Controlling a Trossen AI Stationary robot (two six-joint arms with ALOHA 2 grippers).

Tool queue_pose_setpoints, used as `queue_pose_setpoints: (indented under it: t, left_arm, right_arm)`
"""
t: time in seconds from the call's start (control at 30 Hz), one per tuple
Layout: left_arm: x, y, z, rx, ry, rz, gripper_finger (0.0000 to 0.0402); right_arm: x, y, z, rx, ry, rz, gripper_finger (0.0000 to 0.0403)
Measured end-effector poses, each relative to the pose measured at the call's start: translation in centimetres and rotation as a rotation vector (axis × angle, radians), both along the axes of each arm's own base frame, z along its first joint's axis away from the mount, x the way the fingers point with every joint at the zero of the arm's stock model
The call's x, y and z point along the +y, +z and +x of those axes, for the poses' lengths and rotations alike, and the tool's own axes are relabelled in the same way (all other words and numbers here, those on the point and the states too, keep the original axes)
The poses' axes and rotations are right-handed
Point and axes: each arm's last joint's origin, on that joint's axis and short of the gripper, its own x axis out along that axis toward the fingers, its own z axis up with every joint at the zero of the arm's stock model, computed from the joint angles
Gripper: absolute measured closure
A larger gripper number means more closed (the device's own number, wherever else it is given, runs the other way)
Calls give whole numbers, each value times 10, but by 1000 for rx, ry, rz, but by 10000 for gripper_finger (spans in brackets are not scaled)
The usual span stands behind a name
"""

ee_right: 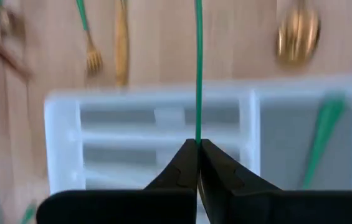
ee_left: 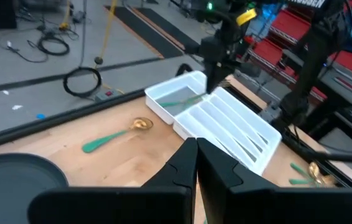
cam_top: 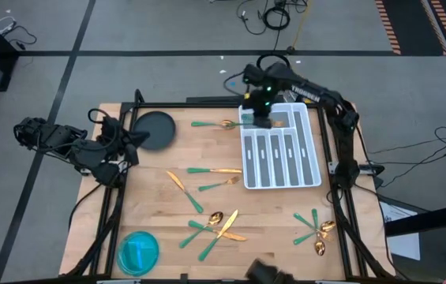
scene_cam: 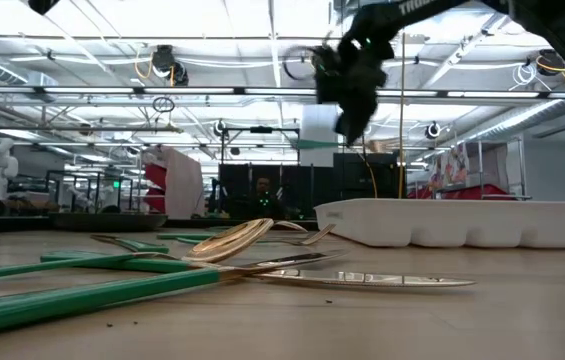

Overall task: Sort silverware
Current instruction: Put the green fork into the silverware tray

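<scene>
Above the far end of the white divided tray (cam_top: 282, 150), the right gripper (ee_right: 197, 144) was closed on the thin teal handle of one piece of silverware (ee_right: 197, 68), held near its head. Such a piece was judged light, stiff and slippery; a grip on the handle suited it best. Other pieces (cam_top: 215, 225) lay scattered on the wooden bench (cam_top: 159, 213), smooth and level. At the bench's left edge the left gripper (ee_left: 197, 146) was kept closed, holding nothing. An open workshop was seen behind.
</scene>
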Motion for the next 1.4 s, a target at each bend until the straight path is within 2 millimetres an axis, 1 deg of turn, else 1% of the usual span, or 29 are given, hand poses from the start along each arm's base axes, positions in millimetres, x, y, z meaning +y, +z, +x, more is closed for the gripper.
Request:
queue_pose_setpoints:
  t: [0.2,0.33,0.43,0.53,0.63,0.8,0.93,1.3,1.4]
  left_arm:
    - [1,1,-1,-15,51,30,384]
    - [2,1,-1,-18,65,36,384]
    - [3,1,-1,-22,78,43,384]
    - [3,1,-1,-24,88,49,384]
    - [3,1,-1,-25,91,51,384]
    - [3,1,-1,-27,97,55,384]
    - [4,2,-2,-28,113,67,384]
    - [5,1,-3,-20,162,111,384]
    - [5,1,-4,-17,163,113,384]
  right_arm:
    - [-37,-11,-34,3,-17,-1,403]
    - [-61,-20,-49,-37,-74,-9,403]
    - [-75,-36,-55,-43,-120,56,403]
    - [-86,-56,-57,13,-143,76,403]
    - [-91,-71,-58,50,-138,97,403]
    - [-99,-76,-63,41,-130,85,403]
    - [-106,-87,-68,58,-148,98,403]
    - [-107,-118,-65,140,-148,199,403]
    - [-106,-123,-63,151,-152,213,403]
